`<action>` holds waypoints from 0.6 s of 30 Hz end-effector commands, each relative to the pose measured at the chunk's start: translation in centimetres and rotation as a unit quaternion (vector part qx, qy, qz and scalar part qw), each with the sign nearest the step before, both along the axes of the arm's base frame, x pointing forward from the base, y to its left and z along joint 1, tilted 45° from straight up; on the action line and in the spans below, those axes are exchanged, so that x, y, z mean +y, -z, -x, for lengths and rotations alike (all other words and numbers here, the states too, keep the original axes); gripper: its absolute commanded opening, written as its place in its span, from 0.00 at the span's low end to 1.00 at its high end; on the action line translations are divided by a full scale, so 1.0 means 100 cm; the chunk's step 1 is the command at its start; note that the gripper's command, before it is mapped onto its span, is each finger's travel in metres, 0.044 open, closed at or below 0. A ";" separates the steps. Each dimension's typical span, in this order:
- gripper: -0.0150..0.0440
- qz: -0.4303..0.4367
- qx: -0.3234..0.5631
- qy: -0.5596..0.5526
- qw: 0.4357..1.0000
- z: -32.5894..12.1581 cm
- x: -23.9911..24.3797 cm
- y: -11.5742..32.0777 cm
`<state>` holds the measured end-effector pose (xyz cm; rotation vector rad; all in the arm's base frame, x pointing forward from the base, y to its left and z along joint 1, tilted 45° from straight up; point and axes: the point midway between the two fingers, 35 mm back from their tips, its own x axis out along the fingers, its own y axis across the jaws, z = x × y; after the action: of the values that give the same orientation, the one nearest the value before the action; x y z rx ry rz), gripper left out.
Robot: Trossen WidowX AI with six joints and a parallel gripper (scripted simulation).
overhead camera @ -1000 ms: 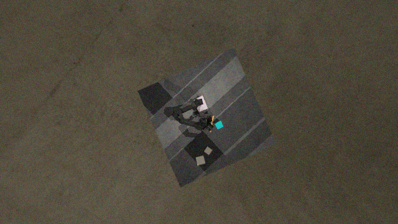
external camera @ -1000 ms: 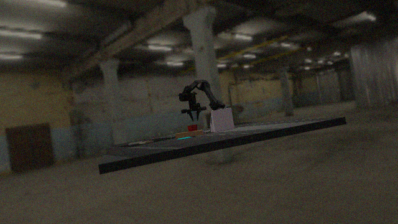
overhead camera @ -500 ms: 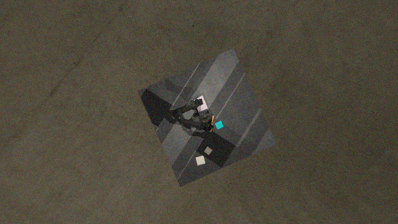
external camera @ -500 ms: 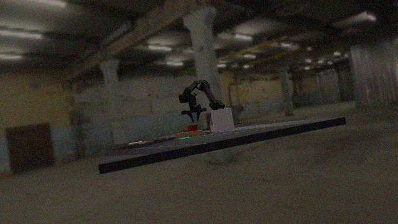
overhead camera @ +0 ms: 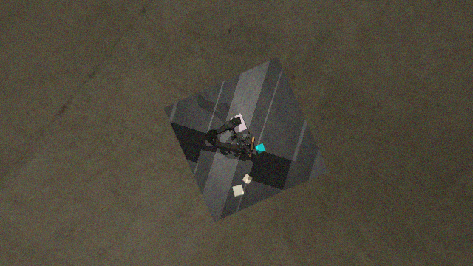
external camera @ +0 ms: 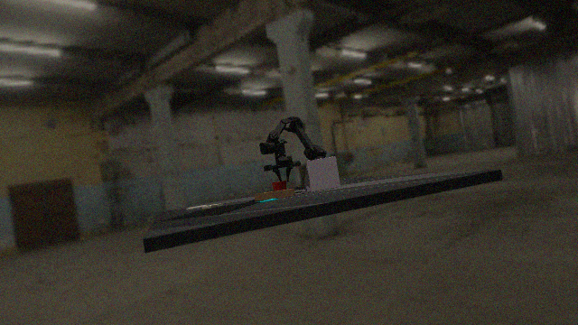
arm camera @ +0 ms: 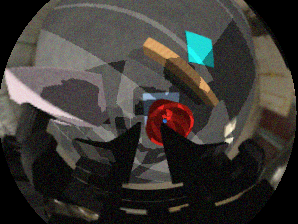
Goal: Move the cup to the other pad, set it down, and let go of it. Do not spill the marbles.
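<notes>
The red cup (external camera: 279, 185) (arm camera: 184, 122) stands upright on a grey-blue pad (arm camera: 161, 96). A small blue speck, perhaps a marble, shows inside the cup in the wrist view; the other contents cannot be made out. My gripper (external camera: 284, 181) (arm camera: 150, 125) is partly open, pointing down just above the cup. In the wrist view one fingertip lies over the cup's mouth and the other just outside its left rim; nothing is held. In the top view the arm hides the cup. The cyan pad (overhead camera: 260, 148) (external camera: 268, 199) (arm camera: 199, 49) lies beyond an orange bar.
The low orange bar (overhead camera: 253, 142) (external camera: 275, 194) (arm camera: 183, 71) stands between the cup and the cyan pad. A pale pink box (overhead camera: 242, 124) (external camera: 323, 173) (arm camera: 75, 95) stands by the arm. Two cream squares (overhead camera: 247, 179) (overhead camera: 238, 191) lie farther off.
</notes>
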<state>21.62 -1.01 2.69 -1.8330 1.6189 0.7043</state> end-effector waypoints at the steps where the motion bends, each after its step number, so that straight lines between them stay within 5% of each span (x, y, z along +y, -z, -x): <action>1: 0.50 0.005 0.003 -0.001 1.000 0.000 -0.006 0.005; 18: 0.50 0.007 0.002 0.000 1.000 -0.001 -0.023 0.020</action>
<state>21.74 -3.02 0.87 -1.8356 1.6245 0.6995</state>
